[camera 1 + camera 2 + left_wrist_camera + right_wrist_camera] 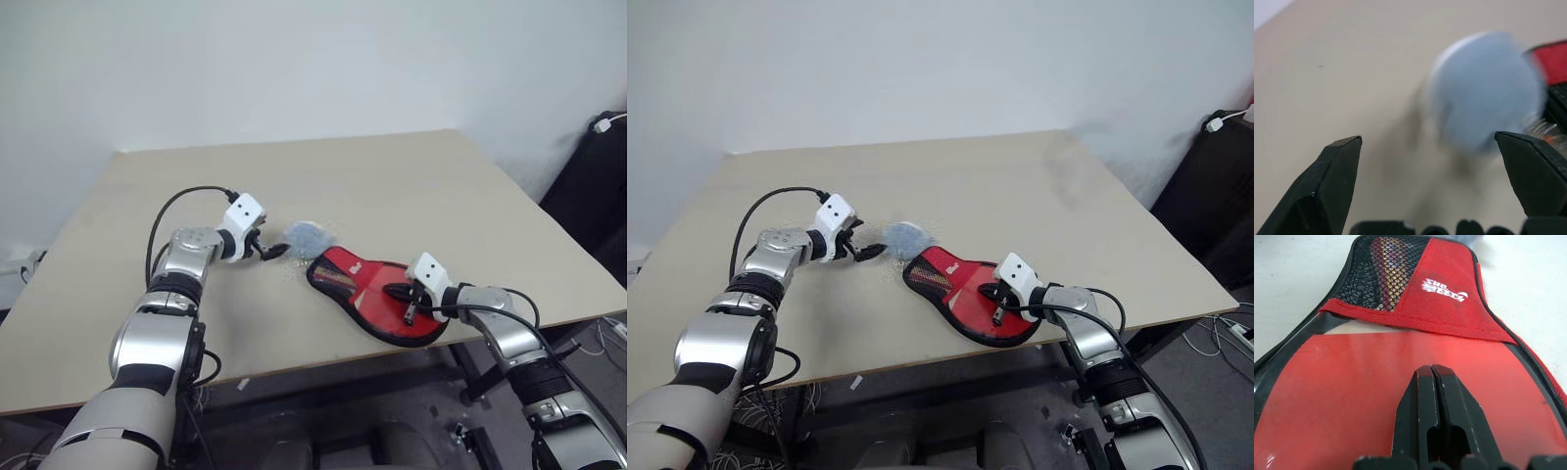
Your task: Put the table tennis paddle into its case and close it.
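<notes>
The case (377, 294) lies closed on the surface (411, 186) near its front edge, at about 4 o'clock from the surface's centre. Its narrow handle end points toward 10 o'clock and the round end toward 4 o'clock.

The paddle (1400, 382) sits inside. From the right wrist view its red face fills the round part of the case, and its handle end is tucked under a red fabric pocket (1449, 289) with a black mesh panel (1381, 269) beside it. The handle itself is hidden, so how deep it sits I cannot tell.

The right tool (409, 303) has its fingers pressed together, holding nothing, tips resting on or just above the cover over the paddle face.

The left tool (273, 251) has its fingers spread wide apart and empty, just beside a small grey-blue round piece (307, 234) at the handle end of the case. Whether it touches that piece is unclear.

Step in hand, as I judge it: insertion is done, and the closing looks done too. The cover lies over the paddle, whose red face shows through its clear window.

Next move calls for backing both tools away from the closed case.
</notes>
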Controlling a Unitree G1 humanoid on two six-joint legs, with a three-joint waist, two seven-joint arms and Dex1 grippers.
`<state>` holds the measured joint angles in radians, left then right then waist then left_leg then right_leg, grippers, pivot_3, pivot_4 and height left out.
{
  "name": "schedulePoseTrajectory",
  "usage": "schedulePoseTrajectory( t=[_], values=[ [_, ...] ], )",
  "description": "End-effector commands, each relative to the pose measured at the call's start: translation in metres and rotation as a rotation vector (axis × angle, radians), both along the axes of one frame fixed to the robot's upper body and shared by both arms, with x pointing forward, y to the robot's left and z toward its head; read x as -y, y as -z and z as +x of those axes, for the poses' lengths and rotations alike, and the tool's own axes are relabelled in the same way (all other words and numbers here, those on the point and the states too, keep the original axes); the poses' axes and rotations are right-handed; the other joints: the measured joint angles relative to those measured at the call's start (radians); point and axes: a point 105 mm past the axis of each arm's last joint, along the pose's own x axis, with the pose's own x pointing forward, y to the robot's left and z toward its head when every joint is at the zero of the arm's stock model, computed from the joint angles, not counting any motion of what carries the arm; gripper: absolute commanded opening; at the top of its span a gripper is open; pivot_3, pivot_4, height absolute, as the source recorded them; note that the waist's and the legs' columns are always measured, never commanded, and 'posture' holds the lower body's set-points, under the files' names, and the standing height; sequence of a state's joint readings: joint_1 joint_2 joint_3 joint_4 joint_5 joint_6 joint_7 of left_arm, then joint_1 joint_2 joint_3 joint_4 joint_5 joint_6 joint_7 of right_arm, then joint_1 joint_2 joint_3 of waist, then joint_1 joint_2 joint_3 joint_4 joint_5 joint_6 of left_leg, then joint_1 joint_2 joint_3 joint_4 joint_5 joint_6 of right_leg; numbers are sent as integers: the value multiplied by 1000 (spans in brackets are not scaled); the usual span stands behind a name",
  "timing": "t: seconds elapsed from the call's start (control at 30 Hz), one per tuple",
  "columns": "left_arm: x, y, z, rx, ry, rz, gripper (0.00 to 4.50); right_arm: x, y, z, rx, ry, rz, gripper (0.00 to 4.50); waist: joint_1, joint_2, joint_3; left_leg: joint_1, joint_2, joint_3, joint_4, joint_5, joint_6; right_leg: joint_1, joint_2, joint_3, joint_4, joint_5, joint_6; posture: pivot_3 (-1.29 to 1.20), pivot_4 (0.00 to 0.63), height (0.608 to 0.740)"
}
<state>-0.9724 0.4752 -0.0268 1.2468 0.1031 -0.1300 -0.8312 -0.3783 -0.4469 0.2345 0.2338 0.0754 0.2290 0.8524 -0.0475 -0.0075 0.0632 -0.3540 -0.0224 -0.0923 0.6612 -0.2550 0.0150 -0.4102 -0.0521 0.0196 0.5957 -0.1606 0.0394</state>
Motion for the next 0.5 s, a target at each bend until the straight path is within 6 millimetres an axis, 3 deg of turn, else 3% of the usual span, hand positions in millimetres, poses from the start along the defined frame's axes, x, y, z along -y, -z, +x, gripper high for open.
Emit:
schedulePoseTrajectory(
  t=[0.03,0.3,0.5],
  values=[
    [-5,-28,10,95,-43,-47,4491,3,12,-1,-34,11,-35,0,0,0,0,0,0,0,0,0,0,0,0,0,0,0,0,0,0,740],
    [-32,-58,20,294,-291,-240,4491,4,-26,30,120,150,70,0,0,0,0,0,-1,-1,0,0,0,0,0,1,1,0,0,0,0,740],
    [-56,-53,11,351,-421,-248,4491,-1,-57,47,196,217,161,0,0,0,0,-5,-4,3,0,-1,-1,-10,0,10,10,1,-1,0,0,740]
  ],
)
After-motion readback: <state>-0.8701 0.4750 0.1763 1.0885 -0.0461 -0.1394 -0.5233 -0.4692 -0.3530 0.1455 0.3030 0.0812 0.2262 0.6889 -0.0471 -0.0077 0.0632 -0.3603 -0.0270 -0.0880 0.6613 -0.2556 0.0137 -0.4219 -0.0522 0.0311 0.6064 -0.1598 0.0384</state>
